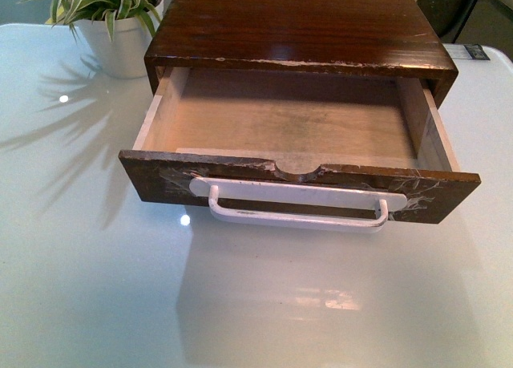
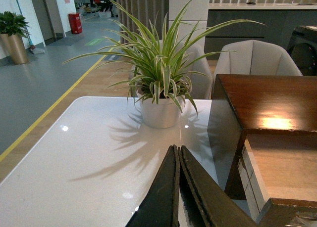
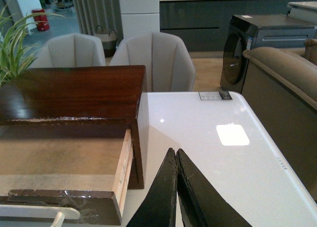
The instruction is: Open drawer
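Observation:
The drawer (image 1: pixel 298 190) is a wide shallow dark-brown wooden one, pulled well out of its dark wooden case (image 1: pixel 296 27). Its pale wood interior (image 1: pixel 280 119) is empty. A white bar handle (image 1: pixel 296 208) is taped to its front below a half-round notch. Neither arm shows in the front view. My left gripper (image 2: pixel 178 150) is shut and empty over the table, left of the drawer's side (image 2: pixel 255 180). My right gripper (image 3: pixel 176 153) is shut and empty, right of the drawer's other side (image 3: pixel 124 170).
A spider plant in a white pot (image 1: pixel 120 43) stands at the back left of the glossy white table (image 1: pixel 256 304); it also shows in the left wrist view (image 2: pixel 161 111). Chairs (image 3: pixel 153 59) stand beyond the table. A small dark label (image 3: pixel 215 95) lies at the far right.

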